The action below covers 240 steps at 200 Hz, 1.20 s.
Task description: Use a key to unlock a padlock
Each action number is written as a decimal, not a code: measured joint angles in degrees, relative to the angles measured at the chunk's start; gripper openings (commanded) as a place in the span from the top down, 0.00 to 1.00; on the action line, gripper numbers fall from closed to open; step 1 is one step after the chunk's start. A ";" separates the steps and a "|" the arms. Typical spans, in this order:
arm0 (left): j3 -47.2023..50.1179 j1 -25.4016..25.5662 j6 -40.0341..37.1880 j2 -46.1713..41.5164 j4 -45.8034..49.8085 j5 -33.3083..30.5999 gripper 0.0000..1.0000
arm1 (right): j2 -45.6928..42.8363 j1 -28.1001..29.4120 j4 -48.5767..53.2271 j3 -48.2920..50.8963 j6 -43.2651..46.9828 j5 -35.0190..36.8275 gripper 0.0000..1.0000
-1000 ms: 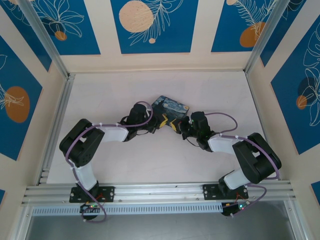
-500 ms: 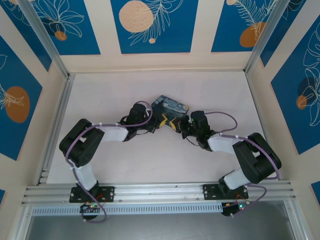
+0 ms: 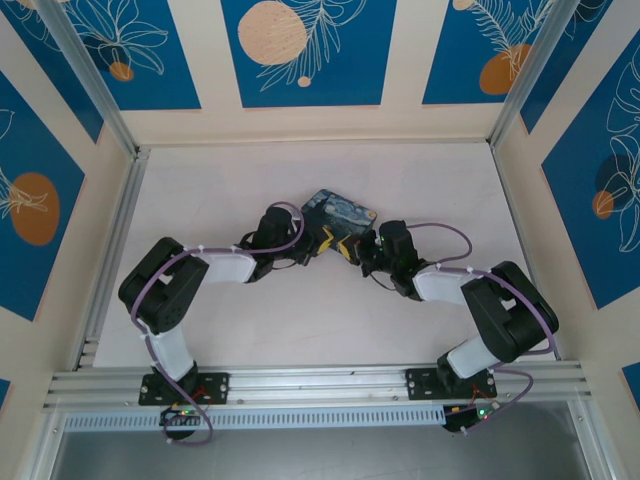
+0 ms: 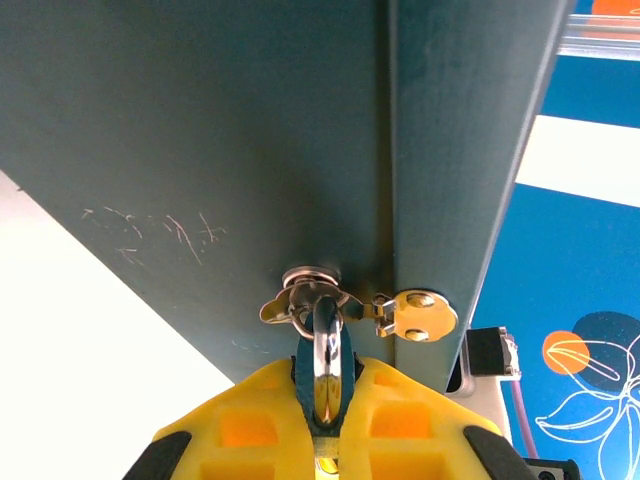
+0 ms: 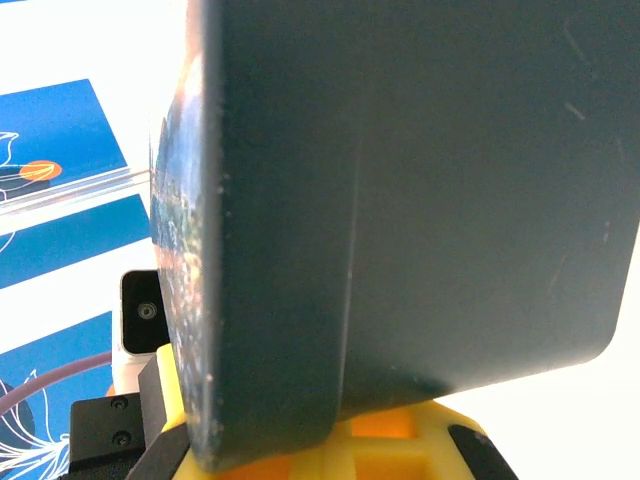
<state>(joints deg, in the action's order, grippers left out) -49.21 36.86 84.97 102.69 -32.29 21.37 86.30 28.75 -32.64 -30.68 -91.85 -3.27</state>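
— Left gripper (image 4: 327,392), state?
— Clenched on the padlock (image 4: 327,350) by its shackle, at the hasp (image 4: 305,295) of the painted box (image 4: 200,140).
— Right gripper (image 3: 353,250)?
— At the painted box's near edge; closed.

The box (image 3: 342,211) sits mid-table (image 3: 220,190) with both grippers at its near edge (left gripper (image 3: 324,243) leftward, right gripper (image 3: 351,250) rightward), the padlock (image 4: 326,365) hanging on its clasp (image 4: 312,290).

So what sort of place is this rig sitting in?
Probably a purpose-built robot test booth: blue floral wall panels on three sides, aluminium frame rails along the edges, and a white tabletop.
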 measured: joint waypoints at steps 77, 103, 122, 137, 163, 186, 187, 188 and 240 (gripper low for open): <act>-0.22 0.00 0.07 0.02 -0.15 -1.20 1.00 | 1.77 1.49 -3.50 0.11 -6.69 2.56 1.00; -0.24 0.00 0.17 0.13 -0.11 -1.77 1.00 | 3.10 2.05 -6.38 0.66 -9.57 3.85 1.00; -0.24 0.00 0.20 0.22 -0.13 -2.27 1.00 | 3.96 2.64 -7.98 0.72 -11.74 5.20 1.00; -0.24 0.00 0.22 0.22 -0.20 -2.89 1.00 | 4.79 3.08 -9.44 0.74 -13.31 6.32 1.00; -0.24 0.00 0.22 0.28 -0.20 -3.43 1.00 | 6.56 3.74 -12.02 0.68 -15.58 7.87 1.00; -0.24 0.02 0.24 0.37 -0.44 -3.15 1.00 | 7.32 4.17 -13.00 0.11 -16.37 8.72 1.00; -0.24 0.02 0.24 0.37 -0.44 -3.17 1.00 | 7.34 4.17 -13.05 0.11 -16.39 8.74 1.00; -0.24 0.02 0.24 0.37 -0.50 -3.19 1.00 | 7.37 4.17 -13.14 0.09 -16.37 8.83 1.00; -0.24 0.02 0.24 0.39 -1.38 -3.63 1.00 | 8.15 3.93 -14.56 -0.13 -16.33 9.29 1.00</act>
<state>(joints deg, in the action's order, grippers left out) -49.45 36.88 85.21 103.09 -33.67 17.74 94.45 32.69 -47.20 -30.81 -108.18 6.02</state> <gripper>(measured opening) 0.075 0.048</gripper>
